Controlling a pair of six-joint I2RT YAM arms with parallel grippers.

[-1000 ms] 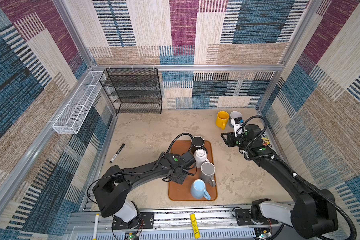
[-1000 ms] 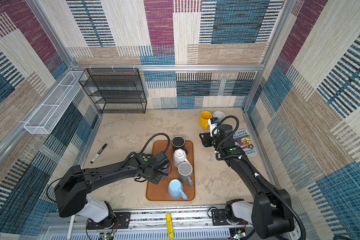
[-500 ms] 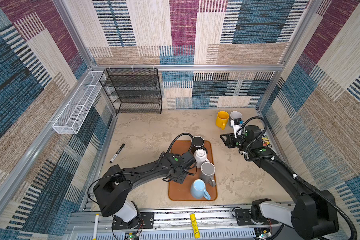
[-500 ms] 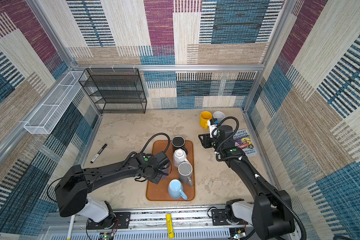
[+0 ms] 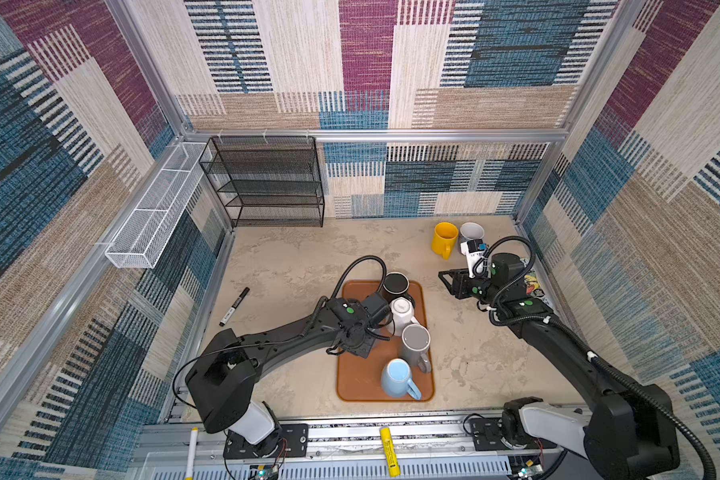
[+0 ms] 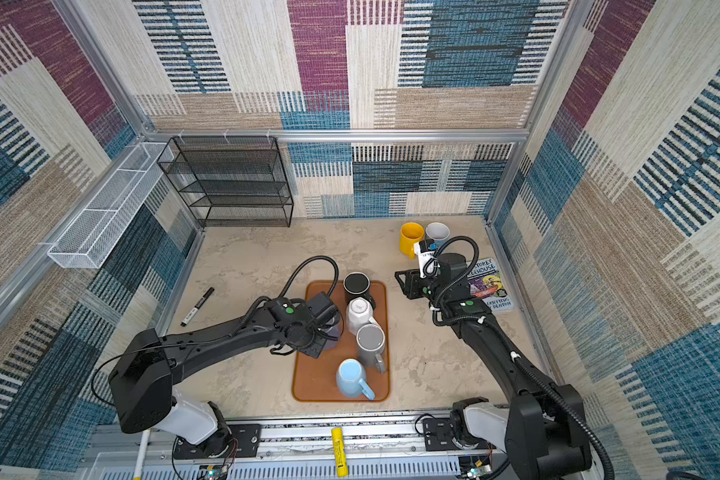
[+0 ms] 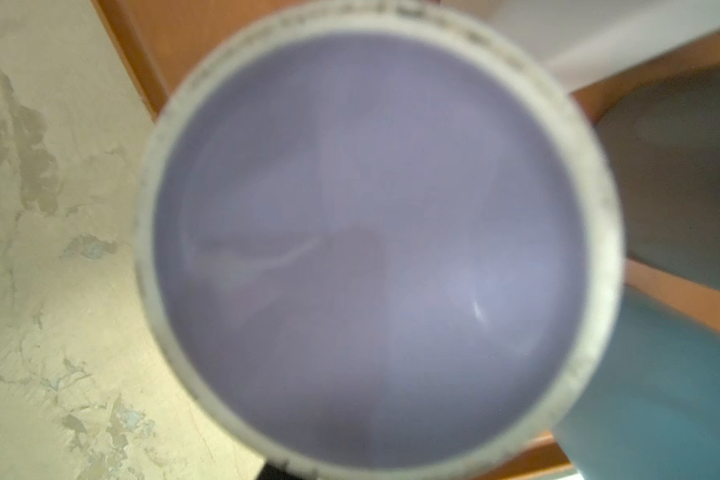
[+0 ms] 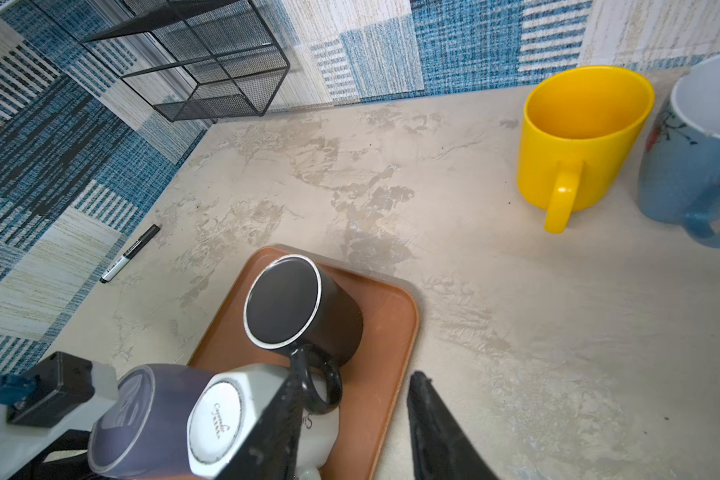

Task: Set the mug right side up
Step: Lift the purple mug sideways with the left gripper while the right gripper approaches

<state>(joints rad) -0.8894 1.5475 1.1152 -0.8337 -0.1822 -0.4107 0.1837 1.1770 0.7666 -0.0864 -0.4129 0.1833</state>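
- Mottled beige tabletop [image 5: 287, 257] inside a cell walled in woven patchwork; brown tray [image 5: 352, 386] near the front edge, carrying several mugs
- Task's thing: lavender mug [image 7: 366, 249], at the tray's left edge as both top views show it; mouth down, base up, long axis roughly vertical; resting or lifted, cannot tell
- Its base fills the left wrist view, blurred from closeness
- Left pincer [image 6: 313, 344] sits right at that mug, jaws closed; the fingers are hidden in every view, so a grip on the mug is my reading, not a thing seen
- Right pincer [image 8: 356, 376]: jaws apart, nothing between them; it hangs off the tray, nearer the yellow mug [image 8: 578, 137], well apart from the lavender one
- Nearer arm: left, plainly
- White mug [image 8: 233, 419], also inverted, stands just beside the lavender mug on the side away from the left arm; touching or not, cannot tell
- Judgement: the flip wants a lift clear of the tray, then a half turn about a horizontal axis, rolled away from the white mug
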